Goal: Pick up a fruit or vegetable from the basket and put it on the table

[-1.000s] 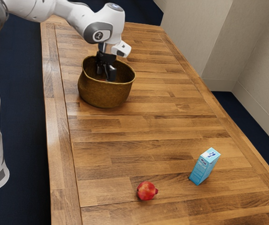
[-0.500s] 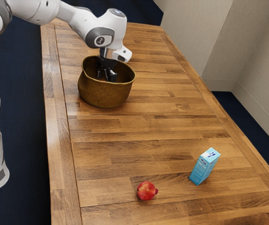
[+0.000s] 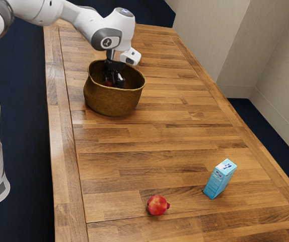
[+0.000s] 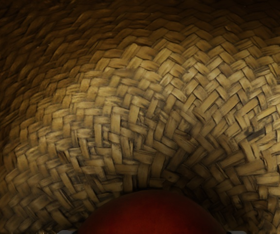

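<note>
Your gripper reaches down inside the basket, pinching a round red fruit between its two fingers. In the exterior view, seen from the pomegranate on the table, your basket stands at eleven o'clock and the upright blue carton at two.

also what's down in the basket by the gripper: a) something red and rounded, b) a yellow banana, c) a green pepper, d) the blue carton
a, since the wrist view has a smooth red rounded thing at its lower edge, with the basket's woven inside around it.
</note>
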Controlling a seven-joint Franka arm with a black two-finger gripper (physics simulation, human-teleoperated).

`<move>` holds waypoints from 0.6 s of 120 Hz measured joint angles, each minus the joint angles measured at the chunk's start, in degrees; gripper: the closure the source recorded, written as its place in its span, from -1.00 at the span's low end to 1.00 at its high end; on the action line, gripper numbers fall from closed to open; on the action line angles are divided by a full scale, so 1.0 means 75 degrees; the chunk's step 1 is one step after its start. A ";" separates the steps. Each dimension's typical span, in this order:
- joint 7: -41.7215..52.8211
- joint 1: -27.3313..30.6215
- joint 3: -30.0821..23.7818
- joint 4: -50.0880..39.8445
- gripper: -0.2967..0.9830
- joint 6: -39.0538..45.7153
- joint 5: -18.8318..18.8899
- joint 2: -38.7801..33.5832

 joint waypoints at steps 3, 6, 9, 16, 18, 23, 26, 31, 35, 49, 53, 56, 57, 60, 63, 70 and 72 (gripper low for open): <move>0.0001 -0.0001 0.0000 0.0000 0.10 0.0001 0.0012 -0.0052; 0.0001 -0.0001 0.0000 0.0000 0.11 0.0001 0.0023 -0.0097; 0.0002 -0.0002 0.0000 0.0000 0.12 -0.0001 0.0032 -0.0146; 0.0001 -0.0002 0.0001 0.0005 0.13 -0.0016 0.0050 -0.0305; 0.0001 -0.0001 0.0001 0.0010 0.13 -0.0022 0.0054 -0.0342; 0.0003 -0.0001 -0.0005 0.0017 0.13 -0.0038 0.0062 -0.0446; 0.0005 -0.0001 -0.0018 0.0022 0.13 -0.0057 0.0066 -0.0547; 0.0011 -0.0002 -0.0045 0.0067 0.13 -0.0111 0.0071 -0.0709; 0.0016 -0.0006 -0.0068 0.0139 0.14 -0.0182 0.0074 -0.0864; 0.0045 -0.0009 -0.0501 0.0754 0.15 -0.0641 0.0049 -0.1408; 0.0057 -0.0018 -0.0724 0.1062 0.15 -0.0832 -0.0008 -0.1479; 0.0065 -0.0020 -0.0903 0.1294 0.16 -0.0974 -0.0059 -0.1501; 0.0068 -0.0020 -0.0984 0.1398 0.17 -0.1027 -0.0085 -0.1501; 0.0077 -0.0029 -0.1206 0.1666 0.17 -0.1180 -0.0165 -0.1498; 0.0085 -0.0029 -0.1452 0.1901 0.16 -0.1331 -0.0258 -0.1495; 0.0105 -0.0035 -0.2130 0.2427 0.16 -0.1661 -0.0502 -0.1407; 0.0111 -0.0035 -0.2311 0.2577 0.16 -0.1744 -0.0563 -0.1342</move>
